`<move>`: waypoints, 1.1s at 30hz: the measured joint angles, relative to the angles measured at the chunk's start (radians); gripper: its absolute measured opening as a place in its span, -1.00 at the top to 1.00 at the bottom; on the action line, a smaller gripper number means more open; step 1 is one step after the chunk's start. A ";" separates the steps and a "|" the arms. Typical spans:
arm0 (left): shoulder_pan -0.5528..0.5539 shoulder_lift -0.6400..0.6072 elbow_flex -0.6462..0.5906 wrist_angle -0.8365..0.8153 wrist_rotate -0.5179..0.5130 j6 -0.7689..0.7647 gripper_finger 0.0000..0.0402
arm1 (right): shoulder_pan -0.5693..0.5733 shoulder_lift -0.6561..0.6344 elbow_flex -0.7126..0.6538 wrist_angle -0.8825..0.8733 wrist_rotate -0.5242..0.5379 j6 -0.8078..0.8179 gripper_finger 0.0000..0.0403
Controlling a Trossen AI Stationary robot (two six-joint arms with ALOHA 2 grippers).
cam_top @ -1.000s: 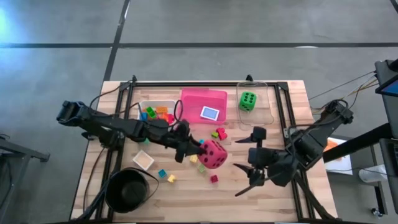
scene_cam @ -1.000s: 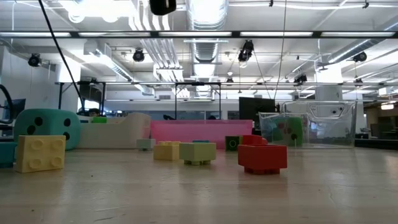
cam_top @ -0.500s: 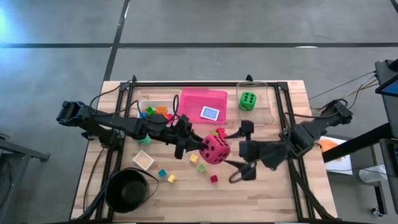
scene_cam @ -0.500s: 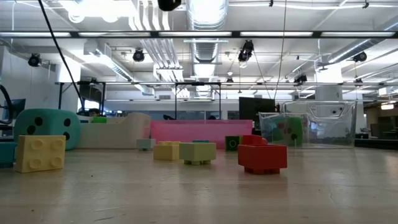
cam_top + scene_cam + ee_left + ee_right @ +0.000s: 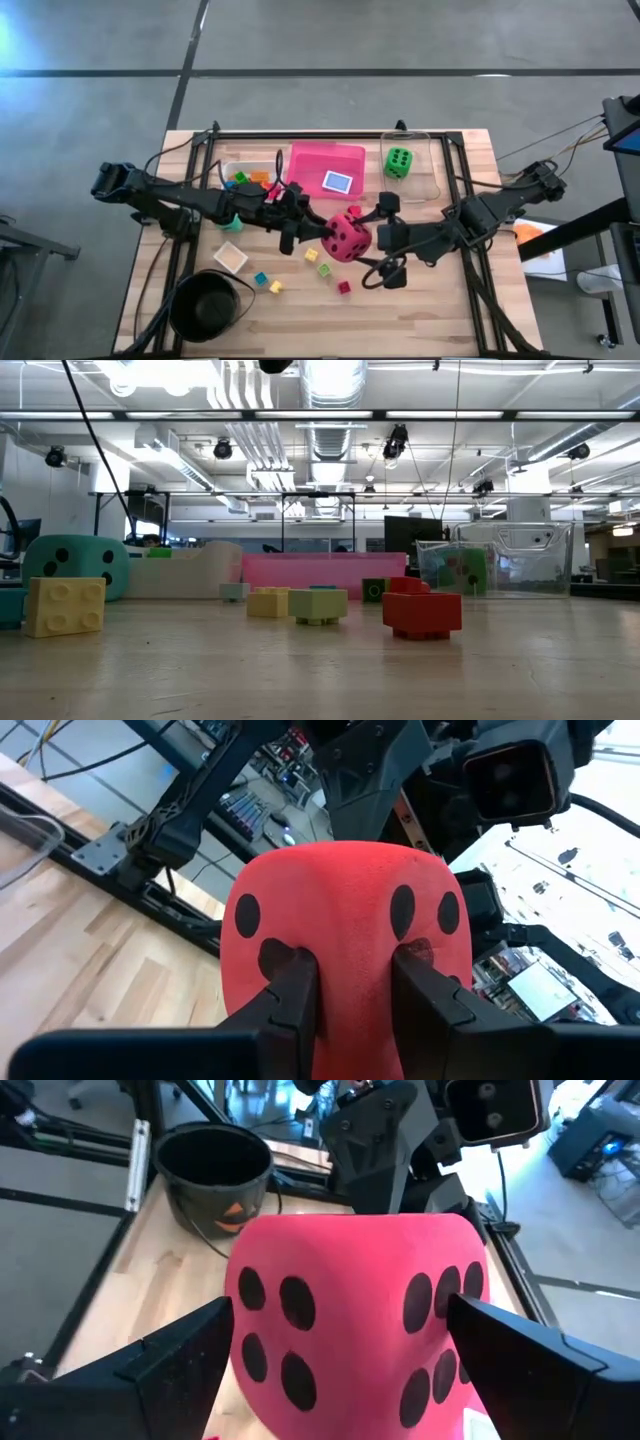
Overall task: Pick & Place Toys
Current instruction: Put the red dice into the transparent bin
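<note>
Red die (image 5: 347,238) is held in the air between both arms, left tool (image 5: 312,232) pinching it from its left side, right tool (image 5: 385,240) spread wide around its right side with fingers flanking it, likely a handover toward the right arm.

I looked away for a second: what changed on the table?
The right hand swung in from the right, and its open fingers now straddle the red die. The left hand kept its pinch on the die, shifting it slightly rightward. The green die and loose blocks stayed put.
</note>
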State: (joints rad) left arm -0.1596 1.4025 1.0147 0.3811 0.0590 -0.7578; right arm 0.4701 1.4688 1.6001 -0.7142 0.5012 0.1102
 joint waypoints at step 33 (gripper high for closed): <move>-0.001 0.000 -0.001 0.080 -0.034 -0.059 0.26 | -0.068 0.012 0.000 0.062 -0.097 0.130 0.28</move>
State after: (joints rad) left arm -0.1604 1.4021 1.0134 0.4615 0.0250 -0.8165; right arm 0.4019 1.4809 1.6002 -0.6521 0.4044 0.2397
